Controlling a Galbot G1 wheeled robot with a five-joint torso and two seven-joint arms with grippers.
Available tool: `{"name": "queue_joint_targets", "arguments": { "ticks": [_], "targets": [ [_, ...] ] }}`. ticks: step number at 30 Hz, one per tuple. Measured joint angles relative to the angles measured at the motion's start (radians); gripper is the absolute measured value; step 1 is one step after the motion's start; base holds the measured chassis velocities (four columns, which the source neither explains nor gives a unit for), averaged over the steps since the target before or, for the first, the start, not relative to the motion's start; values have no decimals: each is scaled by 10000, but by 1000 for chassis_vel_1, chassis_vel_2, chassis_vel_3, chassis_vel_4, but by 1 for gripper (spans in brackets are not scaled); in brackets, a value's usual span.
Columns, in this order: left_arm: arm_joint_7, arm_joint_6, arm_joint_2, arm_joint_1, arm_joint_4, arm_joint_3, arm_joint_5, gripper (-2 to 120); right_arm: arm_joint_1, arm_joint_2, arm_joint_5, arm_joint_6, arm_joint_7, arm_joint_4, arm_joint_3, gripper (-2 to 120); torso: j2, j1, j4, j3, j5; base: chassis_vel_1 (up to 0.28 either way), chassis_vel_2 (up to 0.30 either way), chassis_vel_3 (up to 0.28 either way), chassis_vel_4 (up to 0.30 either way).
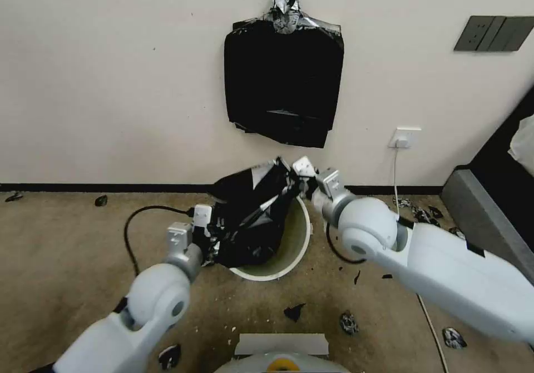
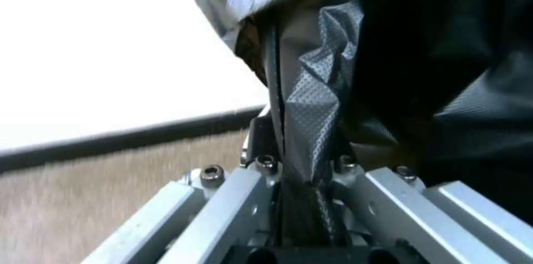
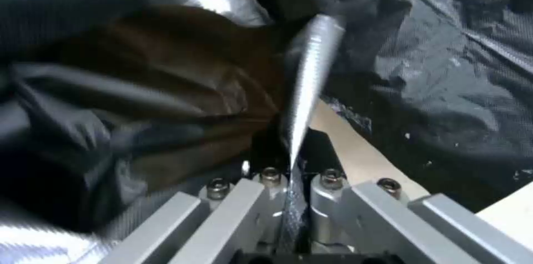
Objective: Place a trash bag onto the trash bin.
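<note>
The glossy black trash bag (image 1: pixel 250 214) is stretched over the left part of the round white trash bin (image 1: pixel 300 248), which stands on the carpet by the wall. My left gripper (image 1: pixel 207 229) is shut on the bag's near-left edge beside the bin. At the bin's far rim my right gripper (image 1: pixel 305 179) is shut on the bag's far edge. In the left wrist view the crinkled film (image 2: pixel 308 118) runs pinched between the fingers. The right wrist view has a silvery fold of the bag (image 3: pixel 308 89) clamped the same way, with the pale wall (image 3: pixel 355 147) behind it.
A flat black bundle of bags (image 1: pixel 283 84) hangs on the wall above the bin. Torn black scraps (image 1: pixel 293 311) lie scattered on the carpet. A black cable (image 1: pixel 133 234) loops from my left gripper, a white cord (image 1: pixel 396 178) drops from a wall socket, and dark furniture (image 1: pixel 489 206) stands at right.
</note>
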Motion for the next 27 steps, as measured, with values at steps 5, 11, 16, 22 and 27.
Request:
{"name": "queue_joint_targets", "arguments": {
  "ticks": [5,11,16,22,27],
  "targets": [
    [1133,-954,228,513,-428,-553,318,3,206,-529,94,20,-591,-158,-96,0,-1,-1,0,0,4,0,0,0,0],
    [1652,-1723,-49,1118,-711,-1342,-280,3,-379,-1458,524,179,-1154,355,515,0,-1,0,0,-1,6,0,0,0,0],
    [1368,-2042,-515,1253,-839,-1987,-1342,3,-1103,-2695,699,587,-2134,947,761,0,0,0,-5,-1,6,0,0,0,0],
    [991,-2114,-1019,1476,-1286,-2520,-2700,3,-1754,-2837,657,880,-2816,1323,723,0,0,-1,-1,-2,3,0,0,0,0],
    [599,-2072,-1164,1599,-1446,-2676,-3306,3,-2314,-2497,577,1063,-2754,1329,802,0,0,-1,0,-1,4,0,0,0,0]
  ]
}}
